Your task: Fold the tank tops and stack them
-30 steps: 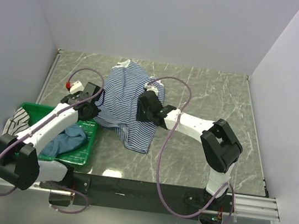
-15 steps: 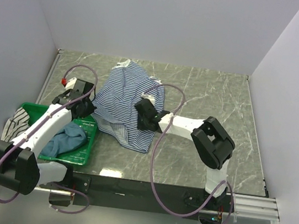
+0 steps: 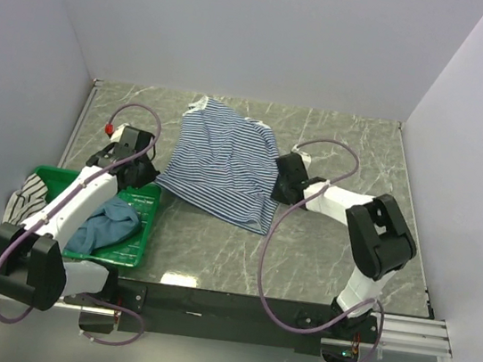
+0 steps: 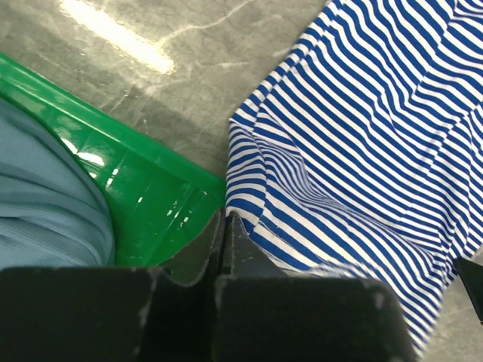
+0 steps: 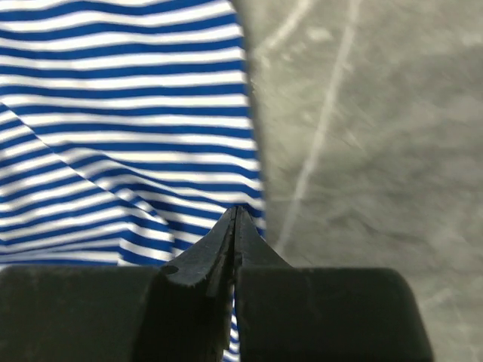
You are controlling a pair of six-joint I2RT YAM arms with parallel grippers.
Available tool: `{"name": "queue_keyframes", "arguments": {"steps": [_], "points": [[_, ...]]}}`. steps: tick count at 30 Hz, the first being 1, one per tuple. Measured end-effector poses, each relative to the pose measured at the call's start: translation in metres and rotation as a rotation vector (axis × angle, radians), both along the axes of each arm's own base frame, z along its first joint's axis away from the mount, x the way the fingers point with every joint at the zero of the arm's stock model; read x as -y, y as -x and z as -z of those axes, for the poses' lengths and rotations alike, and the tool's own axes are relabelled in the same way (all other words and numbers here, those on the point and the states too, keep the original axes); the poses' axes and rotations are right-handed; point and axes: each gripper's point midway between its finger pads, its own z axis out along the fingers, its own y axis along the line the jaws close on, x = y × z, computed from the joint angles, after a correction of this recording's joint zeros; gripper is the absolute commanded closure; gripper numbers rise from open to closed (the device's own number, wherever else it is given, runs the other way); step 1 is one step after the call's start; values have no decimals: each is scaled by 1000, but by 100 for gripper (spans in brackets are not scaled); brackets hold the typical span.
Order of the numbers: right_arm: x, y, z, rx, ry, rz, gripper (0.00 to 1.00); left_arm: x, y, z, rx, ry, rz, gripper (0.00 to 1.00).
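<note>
Navy-striped tank top (image 3: 221, 165) lies spread mid-table, long axis running far to near, between my two arms. Left gripper (image 4: 225, 219) is pinched on its left edge, right beside the green basket (image 3: 153, 200). Right gripper (image 5: 235, 215) is clamped on its right edge. There's bare table (image 3: 353, 152) to the right for folding.

Bright, even overhead light, glare streaking the marble table (image 4: 113, 34), and the right wrist view blurred.
</note>
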Motion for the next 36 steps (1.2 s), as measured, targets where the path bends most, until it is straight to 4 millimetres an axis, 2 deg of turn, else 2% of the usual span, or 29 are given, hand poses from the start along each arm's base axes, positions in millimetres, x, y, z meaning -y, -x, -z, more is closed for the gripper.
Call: {"name": "queue_keyframes", "arguments": {"steps": [4, 8, 9, 13, 18, 22, 23, 25, 26, 27, 28, 29, 32, 36], "points": [[7, 9, -7, 5, -3, 3, 92, 3, -3, 1, 3, 9, 18, 99], [10, 15, -20, 30, -28, 1, 81, 5, -4, 1, 7, 14, 30, 99], [10, 19, -23, 33, -41, -3, 77, 6, -4, 1, 7, 16, 31, 99], [10, 40, -27, 33, -80, -22, 70, 6, -3, 3, 5, 17, 32, 99], [-4, 79, -15, -6, -117, -76, 57, 7, -3, 1, 9, 23, 40, 99], [-11, 104, -2, -54, -130, -102, 52, 8, -3, 1, 10, 26, 47, 99], [-14, 106, -1, -54, -136, -106, 54, 8, -3, 1, 11, 26, 47, 99], [-20, 106, -2, -49, -154, -111, 66, 8, -3, 1, 12, 27, 47, 99], [-21, 106, -1, -49, -161, -108, 75, 8, -4, 1, 12, 27, 47, 99], [-22, 105, 0, -51, -164, -107, 91, 8, -4, 1, 12, 27, 47, 99], [-23, 105, 2, -54, -164, -104, 97, 8, -4, 1, 12, 27, 47, 99], [-22, 104, 3, -57, -165, -93, 100, 8, -4, 1, 12, 26, 47, 99], [-15, 98, 3, -56, -171, -61, 100, 7, -4, 0, 14, 26, 43, 100], [16, 83, -4, -35, -169, 31, 100, 3, -10, -9, 33, 32, 30, 99]]}}
